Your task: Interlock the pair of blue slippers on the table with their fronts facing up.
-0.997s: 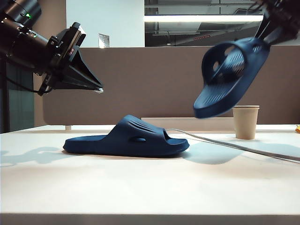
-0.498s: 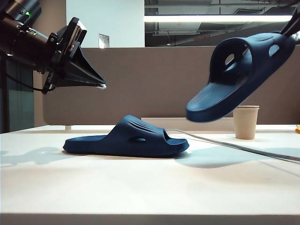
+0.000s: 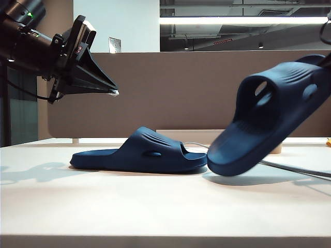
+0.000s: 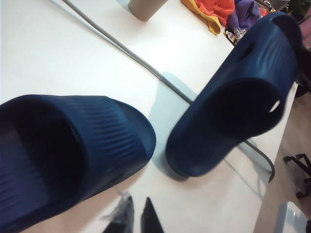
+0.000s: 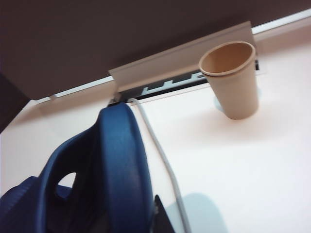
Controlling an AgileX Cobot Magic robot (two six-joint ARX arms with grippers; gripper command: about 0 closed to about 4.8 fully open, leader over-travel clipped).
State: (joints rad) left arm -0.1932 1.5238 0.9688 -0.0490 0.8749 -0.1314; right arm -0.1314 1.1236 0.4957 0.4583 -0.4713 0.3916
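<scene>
White flat worktop [image 3: 155, 206] first: one dark navy moulded foam slipper [image 3: 139, 152] lying sole-down at centre. Second matching navy slipper [image 3: 269, 121] tilted, heel near worktop, just beside the first, gripped at toe by right tool [image 5: 154, 213]. Left tool [image 3: 111, 93] shut, empty, hovering above. Best lowered gently, heel aligned toward the lying slipper's toe end.
</scene>
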